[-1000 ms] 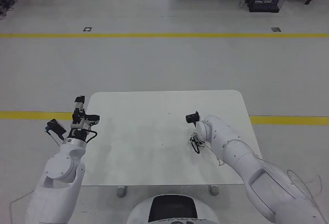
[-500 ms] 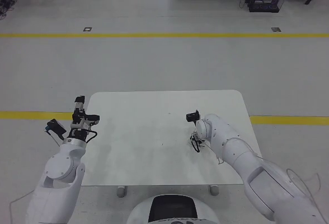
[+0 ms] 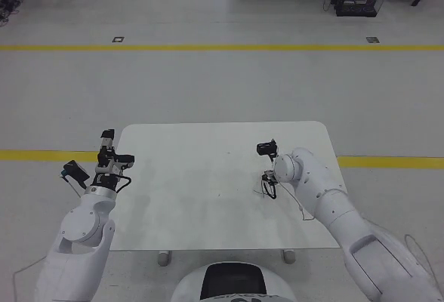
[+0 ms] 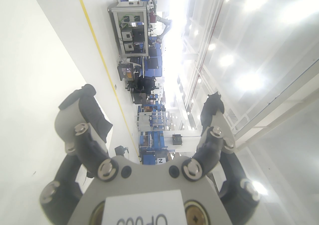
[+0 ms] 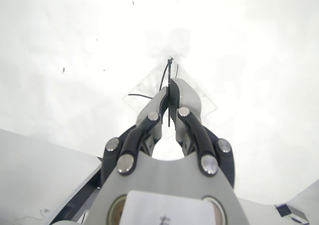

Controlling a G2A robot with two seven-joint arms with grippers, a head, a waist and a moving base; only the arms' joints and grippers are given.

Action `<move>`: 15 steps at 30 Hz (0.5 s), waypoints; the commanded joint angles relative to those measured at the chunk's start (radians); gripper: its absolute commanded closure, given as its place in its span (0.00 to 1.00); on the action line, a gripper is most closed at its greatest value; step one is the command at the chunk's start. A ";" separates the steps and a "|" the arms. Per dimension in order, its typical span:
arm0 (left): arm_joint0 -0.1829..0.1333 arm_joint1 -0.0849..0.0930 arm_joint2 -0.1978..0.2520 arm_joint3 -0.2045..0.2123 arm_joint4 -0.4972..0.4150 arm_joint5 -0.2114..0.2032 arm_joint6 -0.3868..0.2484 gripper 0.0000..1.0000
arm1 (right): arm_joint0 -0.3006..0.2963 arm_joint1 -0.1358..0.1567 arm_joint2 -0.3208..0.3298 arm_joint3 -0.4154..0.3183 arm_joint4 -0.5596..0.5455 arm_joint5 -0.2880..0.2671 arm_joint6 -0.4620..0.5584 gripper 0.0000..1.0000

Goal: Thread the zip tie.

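A thin black zip tie (image 5: 169, 79) is pinched between the fingers of my right gripper (image 5: 170, 86), its head end sticking out past the fingertips and a loose loop curling off to one side. Under it lies a small clear plastic sheet (image 5: 199, 101) on the white table. From above, the right gripper (image 3: 268, 183) hangs over the table's right half with the black zip tie (image 3: 267, 190) at its tip. My left gripper (image 3: 106, 155) is held up beside the table's left edge, pointing level and forward. Its fingers (image 4: 84, 111) stand wide apart with nothing between them.
The white table (image 3: 199, 189) has rounded corners, and a few small dark specks (image 5: 63, 69) lie on it. Yellow floor lines (image 3: 222, 47) run across the floor behind and beside the table.
My right arm has shifted a little to the right and away from the robot, taking the zip tie with it. The left arm has kept still.
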 commanded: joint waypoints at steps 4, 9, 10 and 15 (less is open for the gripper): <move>0.000 0.000 0.000 0.000 0.000 0.000 0.000 0.00 | -0.093 0.049 0.110 -0.168 -0.001 -0.041 0.047 1.00; 0.000 0.000 0.000 0.000 0.000 0.000 0.000 0.00 | -0.198 0.094 0.252 -0.313 0.074 -0.138 0.083 1.00; 0.000 0.000 0.000 0.000 0.000 0.000 0.000 0.00 | -0.213 0.101 0.278 -0.329 0.097 -0.163 0.090 1.00; 0.000 0.000 0.000 0.000 0.000 0.000 0.000 0.00 | -0.264 0.131 0.396 -0.350 0.262 -0.333 0.155 1.00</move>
